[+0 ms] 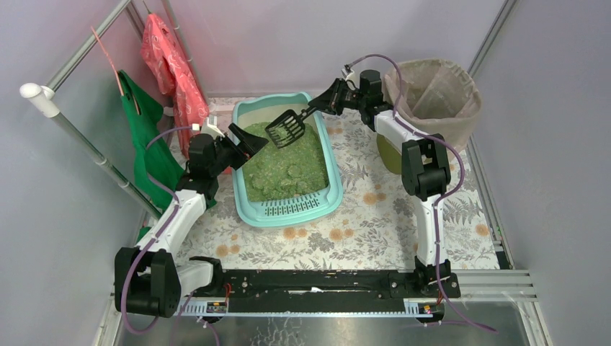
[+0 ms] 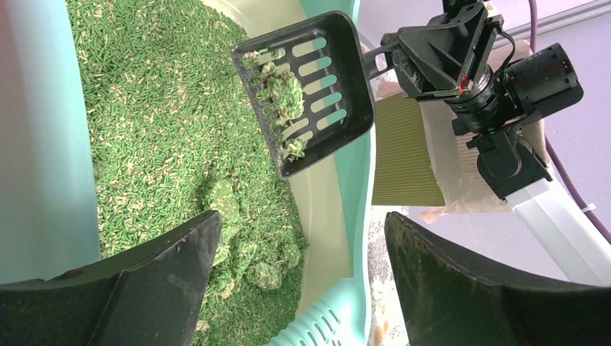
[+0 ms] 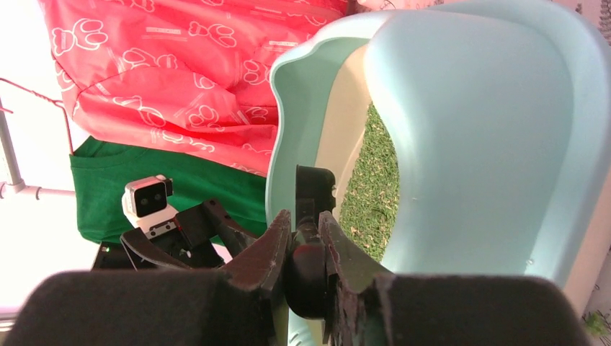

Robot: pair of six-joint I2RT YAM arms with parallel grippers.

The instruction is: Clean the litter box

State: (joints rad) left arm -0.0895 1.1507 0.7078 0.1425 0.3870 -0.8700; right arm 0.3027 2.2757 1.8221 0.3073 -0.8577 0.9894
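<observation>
The pale turquoise litter box (image 1: 333,189) lies mid-table, full of green granules (image 1: 284,162), its grille step at the near end. My right gripper (image 1: 322,103) is shut on the handle of a black slotted scoop (image 1: 288,130) and holds it above the box's far end. In the left wrist view the scoop (image 2: 328,108) carries a green clump (image 2: 282,92), and more clumps (image 2: 252,263) lie in the granules. My left gripper (image 1: 248,140) is open and empty over the box's left rim. The right wrist view shows the jaws (image 3: 306,231) clamped on the scoop handle (image 3: 314,189).
A round olive bin lined with a beige bag (image 1: 432,97) stands at the back right, behind the right arm. A green garment (image 1: 148,140) and a red patterned garment (image 1: 173,68) hang at the left from a white pipe rail (image 1: 86,144). A floral mat (image 1: 375,216) covers the table.
</observation>
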